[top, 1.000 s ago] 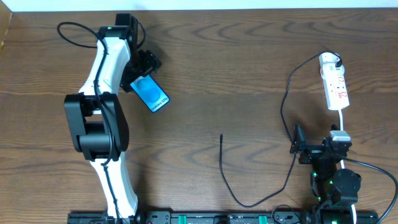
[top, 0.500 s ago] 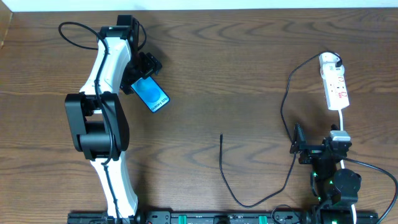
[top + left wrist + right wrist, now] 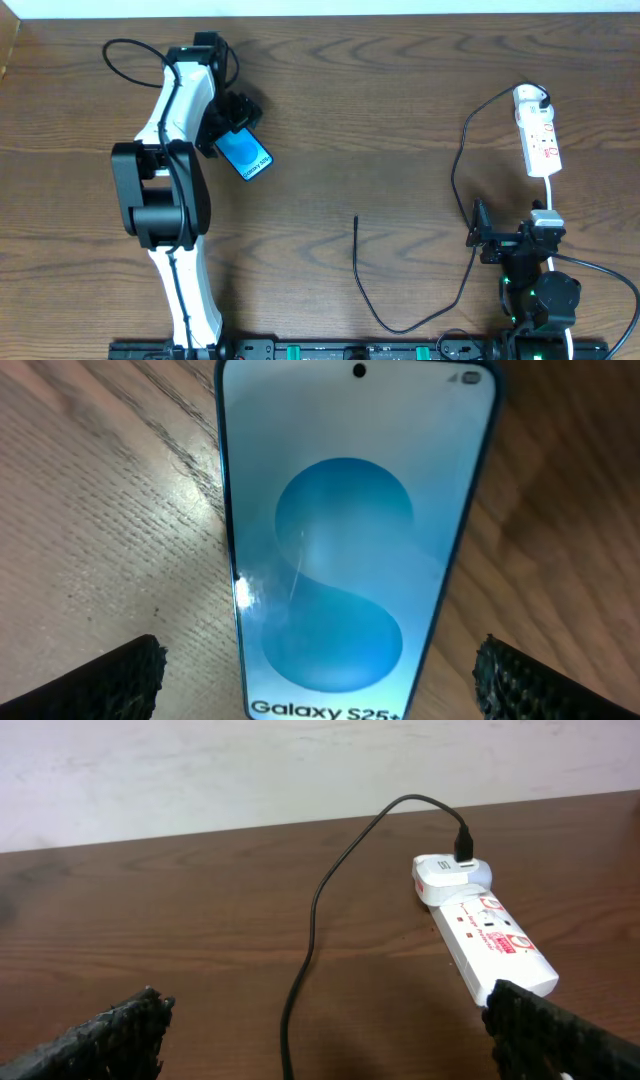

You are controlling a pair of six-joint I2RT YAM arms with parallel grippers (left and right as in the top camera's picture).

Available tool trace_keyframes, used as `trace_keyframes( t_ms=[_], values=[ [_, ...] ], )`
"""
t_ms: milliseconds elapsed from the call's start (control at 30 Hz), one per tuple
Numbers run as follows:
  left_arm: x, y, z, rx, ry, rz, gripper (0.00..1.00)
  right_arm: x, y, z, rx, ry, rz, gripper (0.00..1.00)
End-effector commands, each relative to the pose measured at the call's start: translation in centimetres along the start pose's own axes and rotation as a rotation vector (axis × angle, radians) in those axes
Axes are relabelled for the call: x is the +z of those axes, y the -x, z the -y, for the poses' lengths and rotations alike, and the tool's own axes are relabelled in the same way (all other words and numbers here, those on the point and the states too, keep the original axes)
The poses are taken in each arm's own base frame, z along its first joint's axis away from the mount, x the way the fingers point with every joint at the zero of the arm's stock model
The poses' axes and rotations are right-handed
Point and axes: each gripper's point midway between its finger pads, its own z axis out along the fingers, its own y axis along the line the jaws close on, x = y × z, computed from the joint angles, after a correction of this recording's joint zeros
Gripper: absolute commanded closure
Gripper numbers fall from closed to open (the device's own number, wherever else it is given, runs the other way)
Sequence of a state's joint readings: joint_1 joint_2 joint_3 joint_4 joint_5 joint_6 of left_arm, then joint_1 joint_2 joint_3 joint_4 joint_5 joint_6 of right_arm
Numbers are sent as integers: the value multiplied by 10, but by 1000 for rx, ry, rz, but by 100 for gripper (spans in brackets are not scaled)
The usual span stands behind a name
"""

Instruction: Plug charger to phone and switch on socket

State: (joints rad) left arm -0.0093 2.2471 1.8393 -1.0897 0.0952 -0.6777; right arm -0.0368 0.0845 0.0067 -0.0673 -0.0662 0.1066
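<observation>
straddling phone (image 3: 350, 510), left gripper (image 3: 325, 680) wide open

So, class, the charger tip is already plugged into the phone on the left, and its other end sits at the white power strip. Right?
No: the charger tip lies loose on the table, apart from the phone, as the overhead view shows. Its other end does sit at the white power strip.

A dark brown wooden bench (image 3: 400, 100) with a marked grain is seen in every view. Behind its far edge a pale, mottled wall (image 3: 200, 770) is shown. Along its near edge a black rail (image 3: 255, 349) with small green fittings (image 3: 290, 351) is seen.
</observation>
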Motion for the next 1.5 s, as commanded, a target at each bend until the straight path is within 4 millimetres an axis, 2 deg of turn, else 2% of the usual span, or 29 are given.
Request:
trace_keyframes(
  t_ms=[0, 433, 1167, 1467],
  values=[
    [3, 2, -2, -12, 12, 1, 1, 0, -1, 0, 1, -2, -4, 1],
    [32, -7, -2, -15, 24, -73, 1, 0, -1, 0, 1, -2, -4, 1],
    [34, -5, 0, -15, 16, -67, 1, 0, -1, 0, 1, -2, -4, 1],
    [38, -17, 3, -15, -17, -128, 1, 0, -1, 0, 1, -2, -4, 1]
  ],
)
